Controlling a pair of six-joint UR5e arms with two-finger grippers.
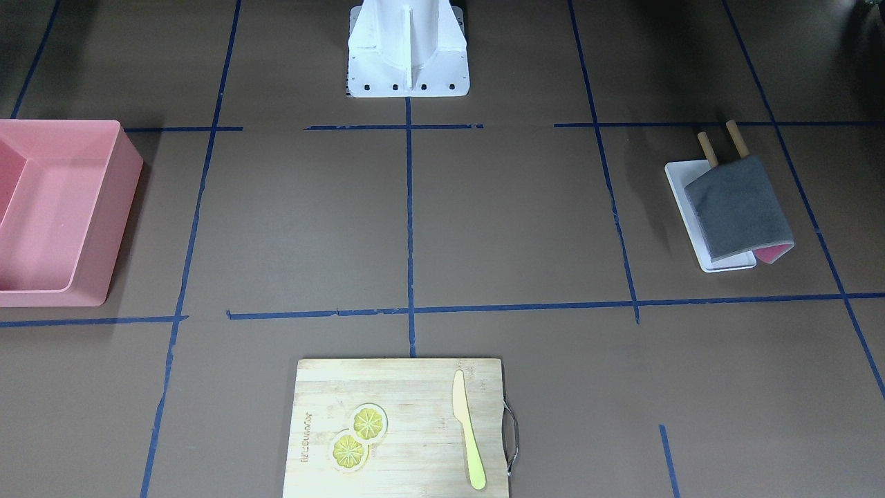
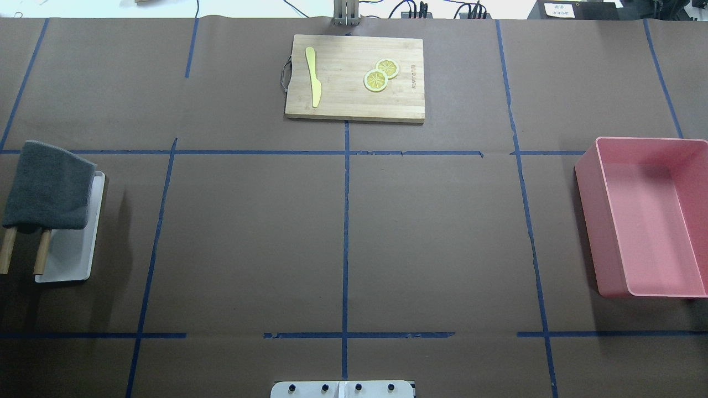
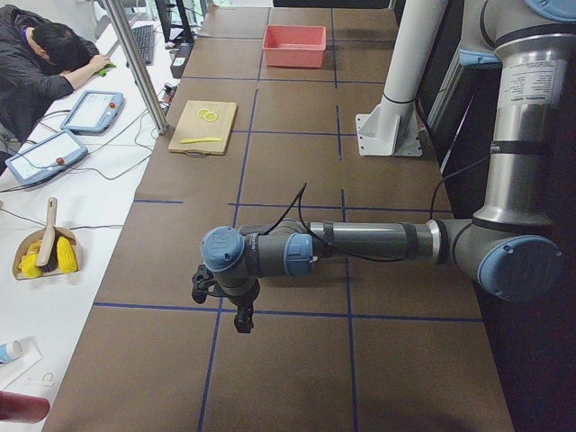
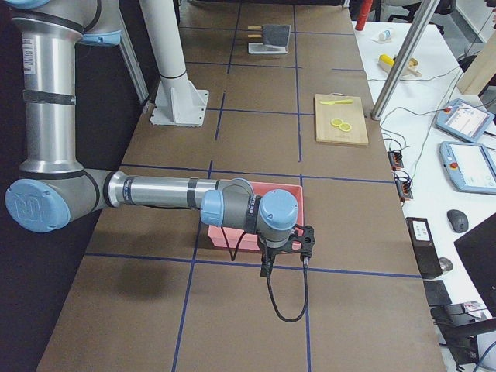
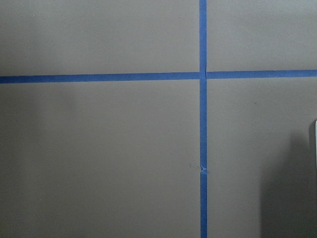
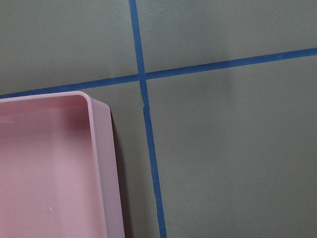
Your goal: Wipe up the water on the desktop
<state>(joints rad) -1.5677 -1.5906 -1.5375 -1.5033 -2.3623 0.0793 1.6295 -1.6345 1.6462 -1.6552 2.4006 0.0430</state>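
The desktop (image 2: 249, 237) is wide brown paper with a grid of blue tape lines; I cannot make out any water on it. A grey cloth (image 2: 50, 185) hangs folded over two wooden pegs (image 2: 42, 251) on a small white tray (image 2: 72, 254) at the robot's left end. My left gripper (image 3: 220, 306) shows only in the exterior left view, low over the bare desktop, and it is open. My right gripper (image 4: 285, 252) shows only in the exterior right view, beside the pink bin (image 4: 256, 209); it is open too.
A pink bin (image 2: 641, 215) stands at the robot's right end. At the far middle edge lies a bamboo cutting board (image 2: 354, 77) with a yellow knife (image 2: 313, 74) and two lemon slices (image 2: 380, 74). A person (image 3: 36, 63) leans on the side desk.
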